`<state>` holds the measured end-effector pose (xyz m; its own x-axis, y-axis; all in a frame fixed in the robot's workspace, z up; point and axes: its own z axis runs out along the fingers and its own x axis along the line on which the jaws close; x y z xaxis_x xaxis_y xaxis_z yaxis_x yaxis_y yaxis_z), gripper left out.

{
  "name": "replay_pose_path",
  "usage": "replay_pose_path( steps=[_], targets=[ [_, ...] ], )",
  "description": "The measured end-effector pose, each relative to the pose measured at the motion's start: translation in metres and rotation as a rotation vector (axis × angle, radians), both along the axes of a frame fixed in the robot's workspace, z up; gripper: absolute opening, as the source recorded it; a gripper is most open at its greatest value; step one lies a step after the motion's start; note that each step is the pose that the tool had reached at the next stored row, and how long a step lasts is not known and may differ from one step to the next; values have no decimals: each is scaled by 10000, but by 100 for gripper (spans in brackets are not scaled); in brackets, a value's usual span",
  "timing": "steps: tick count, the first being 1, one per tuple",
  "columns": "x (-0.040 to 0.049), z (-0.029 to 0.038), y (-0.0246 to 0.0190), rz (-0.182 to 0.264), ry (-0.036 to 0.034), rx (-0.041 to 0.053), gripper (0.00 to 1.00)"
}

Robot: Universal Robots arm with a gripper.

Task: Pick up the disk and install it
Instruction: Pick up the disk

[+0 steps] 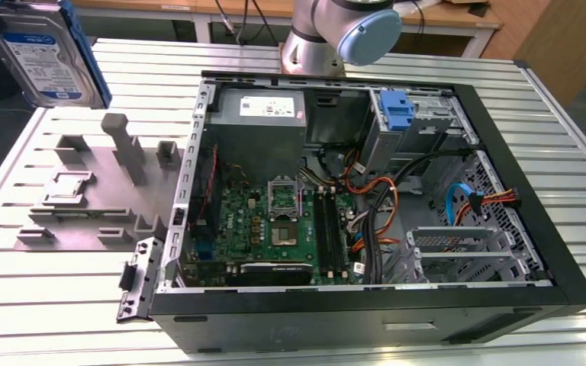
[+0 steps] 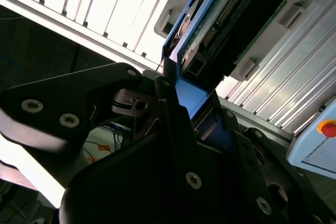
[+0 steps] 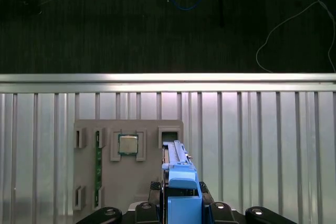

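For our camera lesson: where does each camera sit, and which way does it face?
Exterior view: high up, looking down into the open case; arm behind it.
Second wrist view: at the wrist, close on fingers gripping the disk.
First wrist view: at the wrist, looking along the disk down at the tray; fingers show.
Shared: the disk, in all three.

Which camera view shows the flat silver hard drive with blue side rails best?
The exterior view: the silver hard drive shows its labelled face. The second wrist view shows its circuit-board underside, the first wrist view its blue rail edge-on.
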<state>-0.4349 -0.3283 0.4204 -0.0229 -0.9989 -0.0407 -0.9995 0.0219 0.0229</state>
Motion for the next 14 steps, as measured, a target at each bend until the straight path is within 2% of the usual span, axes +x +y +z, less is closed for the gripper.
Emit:
replay_pose_path(
  steps=[8, 14],
  targets=[
    [0, 90, 0, 0, -1, 3, 36],
    [0, 127, 0, 0, -1, 9, 36]
  ],
)
